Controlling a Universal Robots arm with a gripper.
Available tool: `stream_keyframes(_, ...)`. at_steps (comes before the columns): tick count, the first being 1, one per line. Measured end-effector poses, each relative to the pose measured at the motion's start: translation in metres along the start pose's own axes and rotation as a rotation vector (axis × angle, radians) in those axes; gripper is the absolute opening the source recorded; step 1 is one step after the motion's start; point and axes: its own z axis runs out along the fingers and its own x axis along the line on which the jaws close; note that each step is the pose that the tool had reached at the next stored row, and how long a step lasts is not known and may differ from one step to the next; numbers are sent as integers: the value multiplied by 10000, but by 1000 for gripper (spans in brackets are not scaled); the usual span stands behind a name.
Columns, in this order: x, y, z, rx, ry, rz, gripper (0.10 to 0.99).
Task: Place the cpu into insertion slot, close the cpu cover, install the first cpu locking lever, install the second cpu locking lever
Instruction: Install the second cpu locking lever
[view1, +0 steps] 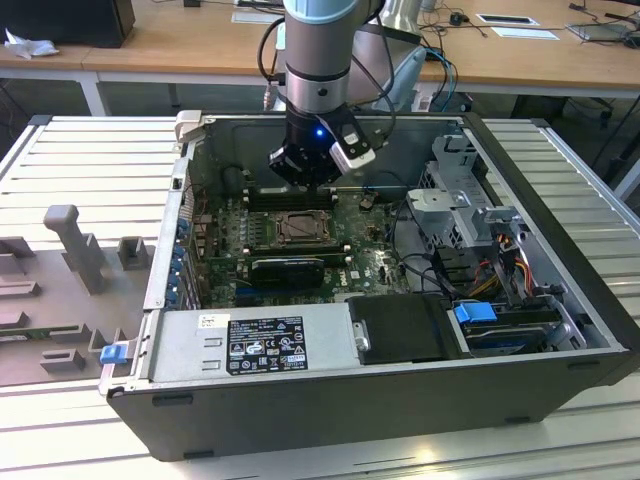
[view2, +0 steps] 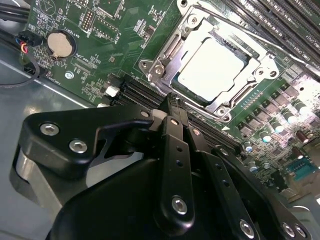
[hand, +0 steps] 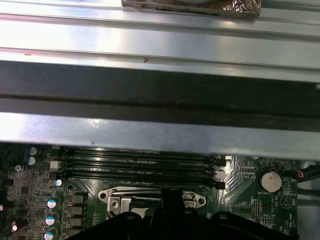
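Open computer case (view1: 560, 300) lying on its side on a ribbed metal table (view1: 90, 170), green motherboard (view2: 125, 35) exposed within. The gripper (view1: 300, 178) hangs above the board's upper part in the exterior view, over the long black memory slots (hand: 135, 162) and just beside the insertion slot (view1: 298, 230). In the second wrist view the gripper (view2: 172, 107) has its black fingers (view2: 175, 145) pressed together with nothing between them, tips poised just short of the socket's rim. The cpu (view2: 212, 70), pale and square, lies seated flat inside the insertion slot (view2: 155, 67). The cpu cover (view2: 250, 82), a silvery frame with open centre, lies down around the chip's edges. Whether the locking levers are latched cannot be told. A round coin battery (view2: 61, 44) sits on the board, well apart from the socket. Power supply (view1: 250, 345) lies along the case's near wall. Grey fixture blocks (view1: 75, 250) stand on the table at the exterior view's left.
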Motion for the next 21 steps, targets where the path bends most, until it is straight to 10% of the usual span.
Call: stream_keyframes(21,6,-184,-17,0,0,0,106)
